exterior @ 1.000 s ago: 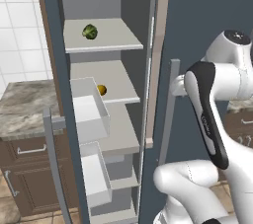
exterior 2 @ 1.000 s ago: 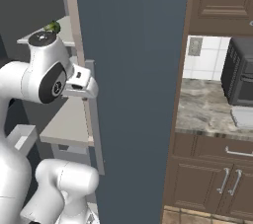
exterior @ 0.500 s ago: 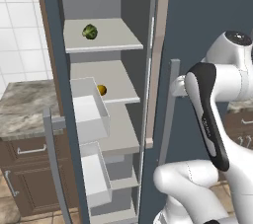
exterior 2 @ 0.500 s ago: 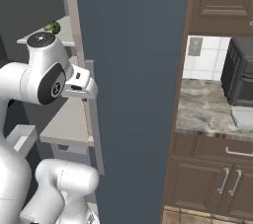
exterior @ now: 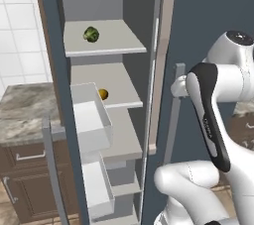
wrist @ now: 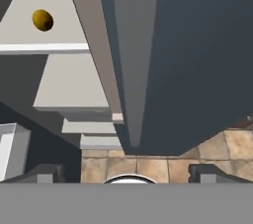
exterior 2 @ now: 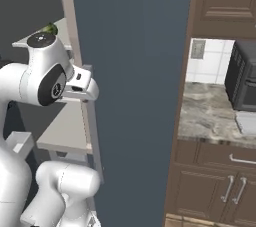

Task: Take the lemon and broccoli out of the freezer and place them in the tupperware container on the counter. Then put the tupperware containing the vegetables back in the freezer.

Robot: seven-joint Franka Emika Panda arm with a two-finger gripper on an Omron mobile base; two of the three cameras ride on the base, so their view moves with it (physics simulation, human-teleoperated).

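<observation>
- the lemon (exterior: 103, 93) lies on the second light grey shelf (exterior: 110, 86) of the open freezer (exterior: 108, 100), toward the front; in the hand view it shows as a small yellow-orange ball (wrist: 43, 20) at upper left.
- the broccoli (exterior: 91, 33) sits on the shelf above, apart from the lemon; in the right base view only a green bit of it (exterior 2: 49, 29) peeks over the arm's joint.
- the arm rises at the lower right of the left base view, bends at a dark-banded elbow and reaches toward the long grey handle (exterior: 174, 107) on the closed dark blue-grey panel to the right of the open compartment.
- the jaws (wrist: 126, 173) stand wide apart with nothing between them; their two dark tips (wrist: 40, 173) show at the lower corners of the hand view, with tiled floor (wrist: 148, 166) between.
- the lemon is well apart from the jaws, up and left in the hand view; the broccoli is also well clear.
- white door bins (exterior: 92, 120) hang on the open door, partly covering the lower shelves.
- the bench (exterior: 22, 112) of marbled stone is cut off by the door at left; another stretch (exterior 2: 212, 118) lies right of the freezer.
- a pale flat thing (exterior 2: 246, 121) at the right edge is cropped and hard to identify.
</observation>
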